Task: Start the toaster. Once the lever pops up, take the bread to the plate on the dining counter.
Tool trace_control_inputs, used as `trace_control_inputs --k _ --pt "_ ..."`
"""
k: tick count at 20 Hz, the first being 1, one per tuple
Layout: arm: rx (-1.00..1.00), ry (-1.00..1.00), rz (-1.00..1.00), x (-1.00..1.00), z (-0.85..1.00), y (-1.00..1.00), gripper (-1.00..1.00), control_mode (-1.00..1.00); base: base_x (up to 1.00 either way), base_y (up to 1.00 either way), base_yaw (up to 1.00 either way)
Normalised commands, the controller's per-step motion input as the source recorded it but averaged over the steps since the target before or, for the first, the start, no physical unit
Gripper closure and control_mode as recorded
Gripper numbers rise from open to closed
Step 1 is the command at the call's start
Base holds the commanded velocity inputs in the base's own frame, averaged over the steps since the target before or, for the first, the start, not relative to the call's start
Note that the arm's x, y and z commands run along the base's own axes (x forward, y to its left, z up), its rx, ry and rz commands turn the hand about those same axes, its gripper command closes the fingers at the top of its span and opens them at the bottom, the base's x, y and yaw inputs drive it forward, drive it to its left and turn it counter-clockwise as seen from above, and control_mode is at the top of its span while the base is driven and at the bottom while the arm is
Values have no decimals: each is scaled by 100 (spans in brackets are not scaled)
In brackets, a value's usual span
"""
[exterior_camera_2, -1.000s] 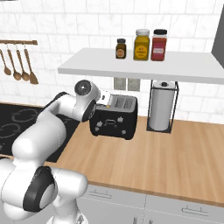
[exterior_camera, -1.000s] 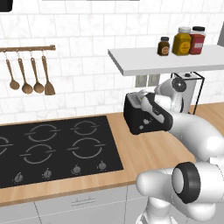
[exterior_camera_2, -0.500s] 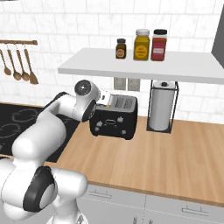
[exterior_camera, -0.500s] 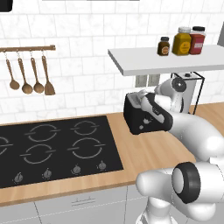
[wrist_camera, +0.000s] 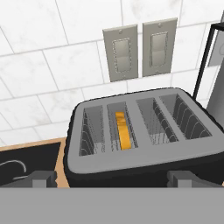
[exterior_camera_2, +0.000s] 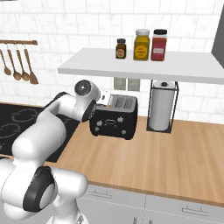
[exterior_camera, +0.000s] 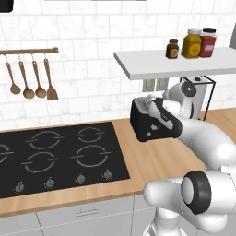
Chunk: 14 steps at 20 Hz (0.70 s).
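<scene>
The black toaster [exterior_camera_2: 114,122] stands on the wooden counter against the tiled wall, right of the hob. In the hand view its grey top [wrist_camera: 144,127] has several slots. The bread [wrist_camera: 124,130] sits deep in the second slot from the left, with only its yellow-orange edge showing. My gripper [wrist_camera: 111,178] hovers just above the near edge of the toaster, open wide, with nothing between its fingertips [wrist_camera: 41,177]. In the base views the gripper [exterior_camera: 154,107] [exterior_camera_2: 105,98] is over the toaster's [exterior_camera: 150,129] hob-side end. The plate and the dining counter are out of view.
A paper-towel roll in a black wire holder [exterior_camera_2: 161,109] stands right of the toaster. A white shelf [exterior_camera_2: 140,65] carrying three jars hangs low above it. The black hob [exterior_camera: 55,156] lies to the left, with utensils [exterior_camera: 32,80] on a rail. Two wall switches [wrist_camera: 140,48] are behind.
</scene>
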Motion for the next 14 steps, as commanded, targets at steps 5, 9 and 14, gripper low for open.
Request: trace_control_inputs --k 5,9,14 --pt "0 0 0 0 0 0 -100 -100 0 0 0" --pt "0 0 0 0 0 0 -100 -100 0 0 0" --pt "0 0 0 0 0 0 -100 -100 0 0 0"
